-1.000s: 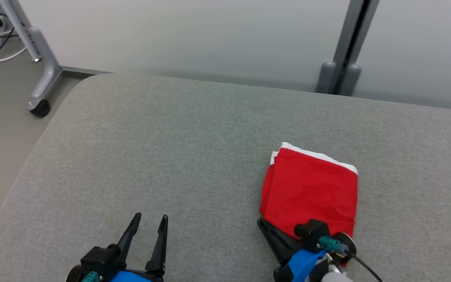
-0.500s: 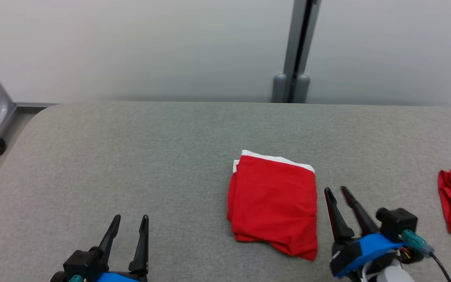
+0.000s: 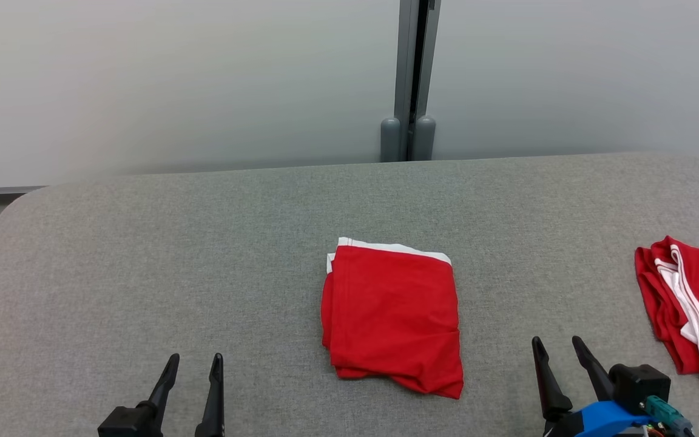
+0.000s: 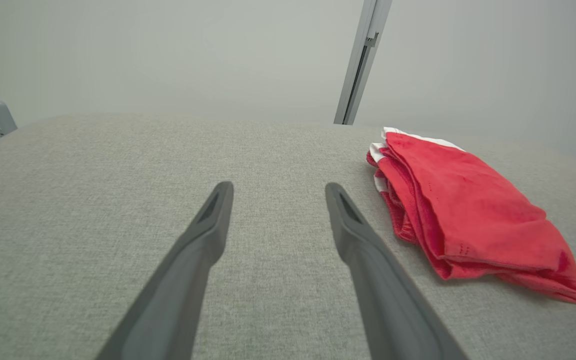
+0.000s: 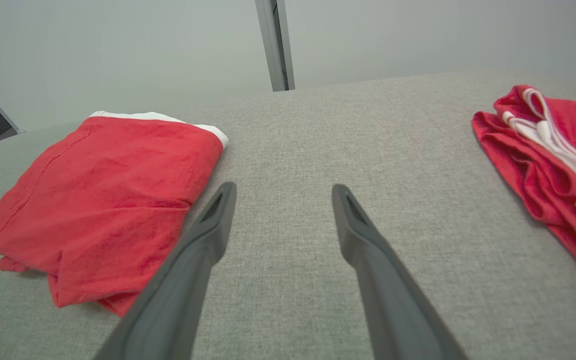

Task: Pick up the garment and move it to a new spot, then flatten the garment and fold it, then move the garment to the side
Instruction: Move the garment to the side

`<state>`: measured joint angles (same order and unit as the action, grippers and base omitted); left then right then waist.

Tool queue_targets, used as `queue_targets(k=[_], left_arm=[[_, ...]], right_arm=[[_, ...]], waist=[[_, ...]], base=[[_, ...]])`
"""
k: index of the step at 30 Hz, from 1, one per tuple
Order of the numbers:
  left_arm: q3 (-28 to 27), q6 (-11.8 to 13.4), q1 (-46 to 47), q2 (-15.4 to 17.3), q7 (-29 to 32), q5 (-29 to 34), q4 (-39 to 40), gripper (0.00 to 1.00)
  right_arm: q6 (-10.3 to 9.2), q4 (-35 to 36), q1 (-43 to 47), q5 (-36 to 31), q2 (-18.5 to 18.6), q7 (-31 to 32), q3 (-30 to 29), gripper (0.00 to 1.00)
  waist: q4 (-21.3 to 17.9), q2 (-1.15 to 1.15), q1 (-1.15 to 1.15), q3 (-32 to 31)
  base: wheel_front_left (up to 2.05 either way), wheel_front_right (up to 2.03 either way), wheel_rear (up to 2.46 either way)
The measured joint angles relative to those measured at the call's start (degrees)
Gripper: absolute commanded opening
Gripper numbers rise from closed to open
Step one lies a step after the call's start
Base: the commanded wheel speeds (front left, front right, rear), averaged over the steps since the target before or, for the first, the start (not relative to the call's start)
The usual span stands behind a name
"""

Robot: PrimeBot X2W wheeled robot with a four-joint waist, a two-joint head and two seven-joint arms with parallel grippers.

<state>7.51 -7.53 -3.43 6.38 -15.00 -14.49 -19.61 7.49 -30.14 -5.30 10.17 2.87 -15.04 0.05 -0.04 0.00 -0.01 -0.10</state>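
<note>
A folded red garment (image 3: 393, 315) with a white band along its far edge lies flat in the middle of the grey padded table (image 3: 204, 255). It also appears at the right of the left wrist view (image 4: 468, 215) and at the left of the right wrist view (image 5: 98, 200). My left gripper (image 3: 193, 363) stands open near the front edge, well left of the garment, holding nothing. To the garment's right, my right gripper (image 3: 559, 346) is open and empty, apart from the cloth.
A second red garment (image 3: 689, 309) with white stripes lies folded at the table's right edge, also seen in the right wrist view (image 5: 548, 160). A grey post (image 3: 410, 79) stands against the pale wall behind the table. Bare table surface spreads left of the folded garment.
The head camera has swung right, so the whole scene shifted left and the striped garment came into view. My right gripper let go of the folded garment and now stands open beside it.
</note>
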Motion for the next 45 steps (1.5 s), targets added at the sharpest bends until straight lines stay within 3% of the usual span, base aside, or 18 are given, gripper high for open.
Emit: queue_targets(k=[11,18,23,27,30,37,45], left_arm=[[0.8,0.0,0.2,-0.7,0.0,0.8,-0.1,1.00],[3.6,0.0,3.0,0.8,0.0,-0.9,0.6,1.00],[6.6,0.0,5.5,2.0,0.0,-3.6,0.5,1.00],[7.6,0.0,6.1,2.6,0.0,-4.8,0.5,1.00],[7.7,0.0,6.2,3.0,0.0,-5.4,0.5,1.00],[7.4,0.0,5.8,3.8,0.0,-5.7,1.1,1.00],[10.3,0.0,5.3,3.7,0.0,-5.2,3.6,1.00]], right_arm=[[0.00,-1.7,-1.2,-0.6,0.0,0.0,2.0,1.00],[0.00,-5.2,-9.2,-0.2,0.0,0.0,5.4,1.00],[0.00,-13.8,-16.3,-0.5,-0.1,0.0,7.0,1.00],[0.00,-21.9,-18.6,-1.9,0.0,-0.2,4.4,1.00],[0.00,-24.9,-20.5,-1.9,0.1,-0.7,4.3,0.00],[0.09,-23.9,-21.0,-2.0,-0.5,-0.2,4.1,0.00],[0.07,-19.5,-17.6,-0.5,-0.2,-0.2,6.8,0.00]], waist=[[1.3,0.00,0.00,0.7],[3.4,0.00,0.01,4.4],[7.2,0.00,0.01,7.8],[9.8,0.00,0.02,9.6],[10.8,0.00,0.01,10.6],[7.6,0.00,0.01,10.6],[-4.2,0.00,0.01,11.0]], base=[[0.00,0.00,0.00],[0.00,0.00,0.00],[0.00,0.00,0.00],[0.00,0.00,0.00],[0.00,0.00,0.00],[0.00,0.00,0.00],[0.00,0.00,0.00]])
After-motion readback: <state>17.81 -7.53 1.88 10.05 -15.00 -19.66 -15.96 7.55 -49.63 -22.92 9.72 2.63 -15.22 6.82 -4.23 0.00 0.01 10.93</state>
